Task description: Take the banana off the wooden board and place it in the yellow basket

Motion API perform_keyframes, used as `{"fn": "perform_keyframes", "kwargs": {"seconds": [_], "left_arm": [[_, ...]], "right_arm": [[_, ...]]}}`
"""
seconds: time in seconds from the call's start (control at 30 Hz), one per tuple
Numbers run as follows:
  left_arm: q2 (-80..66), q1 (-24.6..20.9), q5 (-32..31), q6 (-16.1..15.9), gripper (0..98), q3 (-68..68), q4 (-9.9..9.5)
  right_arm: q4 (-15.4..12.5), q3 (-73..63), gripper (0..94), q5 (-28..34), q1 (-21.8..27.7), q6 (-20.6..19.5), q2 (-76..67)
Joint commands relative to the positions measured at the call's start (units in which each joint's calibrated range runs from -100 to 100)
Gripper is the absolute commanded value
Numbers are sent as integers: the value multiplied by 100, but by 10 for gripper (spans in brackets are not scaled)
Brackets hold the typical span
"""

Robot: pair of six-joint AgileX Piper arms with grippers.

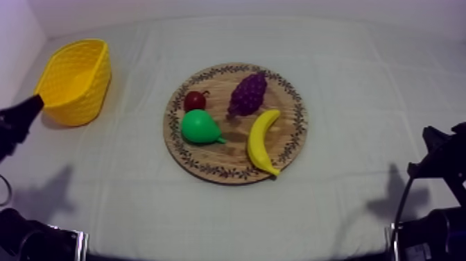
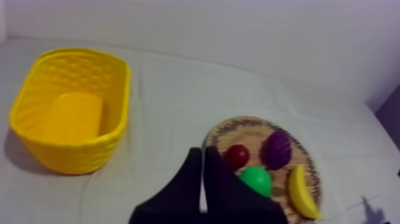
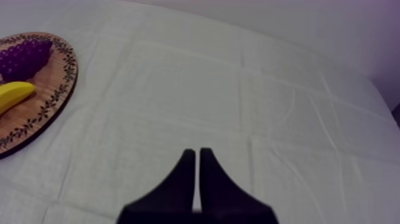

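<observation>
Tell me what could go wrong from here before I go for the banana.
The banana lies on the right half of the wooden board, the yellow basket far left: a carry would likely pass over the pear.
Its upper end sits close to the bunch of grapes; fingers might nudge them.
Left gripper and right gripper are both shut; open one first.

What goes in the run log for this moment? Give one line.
step: not started | banana: on board, by grapes | basket: empty, table's left | left jaws: shut | right jaws: shut
</observation>
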Motion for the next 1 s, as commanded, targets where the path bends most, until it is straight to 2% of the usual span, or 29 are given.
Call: {"fn": "perform_keyframes", "kwargs": {"seconds": [0.0, 0.17, 0.23, 0.33, 0.5, 0.6, 0.8, 0.97], "left_arm": [[540, 169, 657, 70, 1, -1732, 17], [1354, 551, 1531, 101, 1, -3481, 196], [1697, 745, 1770, 128, 30, -4051, 260], [2190, 1014, 2022, 202, 69, -4730, 335], [2931, 1329, 2202, 280, 68, -5413, 467], [3374, 1546, 2226, 342, 62, -5634, 449], [4245, 2027, 2254, 677, 58, -5839, 231], [4926, 2349, 2477, 865, 66, -6127, 191]], "right_arm": [[-1, -3, 6, -2, 0, -3, -4], [-1, -3, 6, -2, 0, -2, -4], [-1, -3, 6, -2, 0, -3, -4], [-1, -3, 6, -2, 0, -3, -4], [-1, -3, 6, -2, 0, -3, -4], [-1, -3, 6, -2, 0, -3, -4], [-1, -3, 6, -2, 0, -3, -4], [-1, -3, 6, -2, 0, -3, -4]]}}
